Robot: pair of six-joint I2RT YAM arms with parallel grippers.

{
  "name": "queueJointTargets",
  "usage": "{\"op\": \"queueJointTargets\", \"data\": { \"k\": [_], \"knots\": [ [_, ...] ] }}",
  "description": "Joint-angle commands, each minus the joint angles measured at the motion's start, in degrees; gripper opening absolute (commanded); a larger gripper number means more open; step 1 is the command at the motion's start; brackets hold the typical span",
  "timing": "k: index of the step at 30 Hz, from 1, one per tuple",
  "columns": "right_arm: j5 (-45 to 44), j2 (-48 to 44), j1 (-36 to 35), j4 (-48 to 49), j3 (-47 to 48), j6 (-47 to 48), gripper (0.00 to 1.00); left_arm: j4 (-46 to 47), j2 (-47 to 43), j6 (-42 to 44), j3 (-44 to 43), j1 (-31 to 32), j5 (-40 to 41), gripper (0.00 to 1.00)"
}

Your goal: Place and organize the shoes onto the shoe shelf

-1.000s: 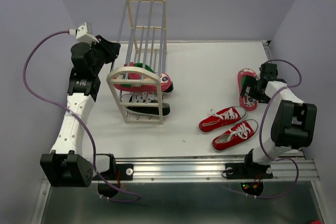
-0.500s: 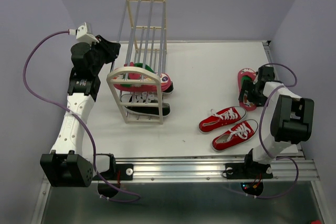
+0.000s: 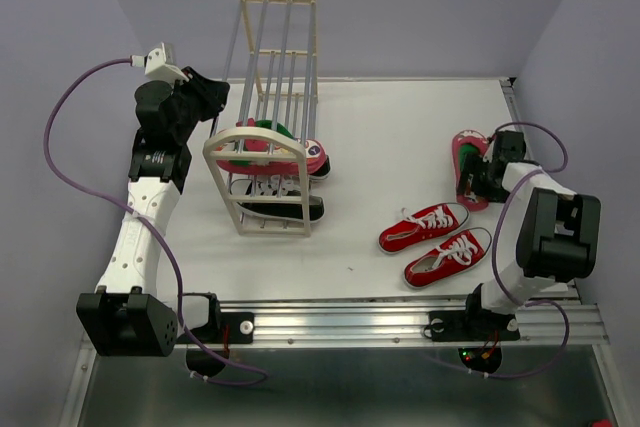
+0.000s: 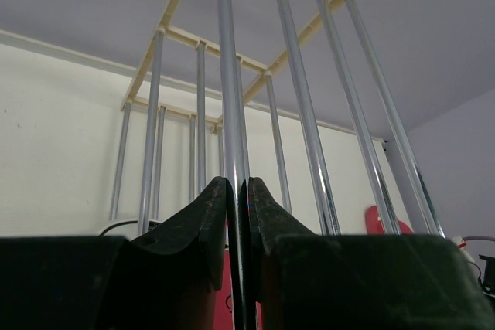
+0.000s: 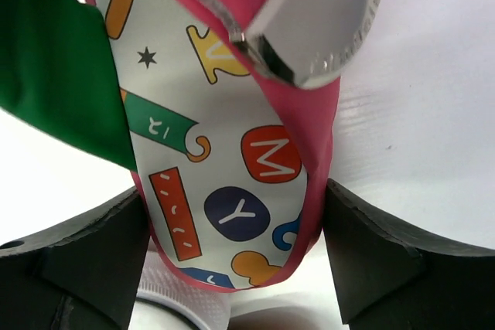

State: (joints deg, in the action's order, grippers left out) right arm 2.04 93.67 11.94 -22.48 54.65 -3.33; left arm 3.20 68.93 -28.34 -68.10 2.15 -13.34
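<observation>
Right now the step in hand is picking up the last loose flip-flop, which lies on the white table at the right side, well apart from the shoe shelf. The right gripper is down over it. In the right wrist view its two dark fingers stand on either side of the patterned sole, behind the green strap, and each looks to be at or just against the pink edge. Whether they have actually bitten on the sole I cannot tell. The left gripper is pressed together on one of the shelf's thin silver rods, high on the rack's left side, and I judge it to be steadying the frame. On the shelf the matching flip-flop already rests on a middle tier, with the black canvas sneakers on the tier below. The two red canvas sneakers sit side by side on the table near the right arm's base, not yet shelved. The task therefore looks to be roughly half done. The next move calls for a firm squeeze across the soft sole, which may bow or slip under pressure. After that comes a lift clear of the table and a carry across to the rack. The flip-flop should go in flat beside its partner, resting across the rods so it cannot drop between them.
</observation>
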Motion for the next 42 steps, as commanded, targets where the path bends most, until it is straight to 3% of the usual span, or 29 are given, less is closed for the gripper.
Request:
{"op": "queueJointTargets", "data": {
  "k": [1, 4, 18, 27, 30, 31, 36, 39, 40, 42],
  "knots": [
    [3.31, -7.35, 0.10, 6.65, -2.09, 2.01, 0.07, -2.59, 2.44, 4.96, 1.21, 0.13, 0.16, 0.15],
    [4.90, -12.01, 0.10, 8.68, -3.06, 2.28, 0.01, -2.50, 2.44, 4.96, 1.12, 0.13, -0.28, 0.15],
    [22.54, -23.01, 0.10, 18.88, -1.49, 0.43, 0.01, -2.50, 2.00, 4.87, 1.21, 0.13, -0.10, 0.15],
    [20.72, -21.07, -5.79, 16.51, -6.05, 0.08, 0.01, -2.41, 1.65, 4.87, 1.47, 0.13, 0.60, 0.15],
    [15.30, -20.37, -7.64, 11.76, -5.35, -0.71, 0.23, -2.67, 1.91, 4.96, 1.47, 0.13, 0.95, 0.15],
    [14.31, -20.37, -8.33, 10.63, -5.35, -0.71, 0.37, -2.59, 1.91, 4.87, 1.56, 0.13, 1.04, 0.15],
    [8.43, -21.68, -10.80, 8.16, -6.66, -2.73, 0.73, -2.67, 2.62, 4.87, 1.39, 0.13, 0.95, 0.15],
    [6.93, -21.25, -13.52, 6.93, -5.88, -2.29, 0.82, -2.59, 2.79, 4.96, 1.39, 0.13, 1.13, 0.15],
    [6.23, -20.64, -14.22, 6.40, -5.53, -1.51, 0.89, -2.67, 2.88, 4.96, 1.39, 0.13, 1.39, 0.15],
    [4.99, -20.37, -15.54, 6.31, -5.09, -0.28, 0.90, -2.76, 2.62, 5.05, 1.30, 0.13, 1.48, 0.15]
  ]
}}
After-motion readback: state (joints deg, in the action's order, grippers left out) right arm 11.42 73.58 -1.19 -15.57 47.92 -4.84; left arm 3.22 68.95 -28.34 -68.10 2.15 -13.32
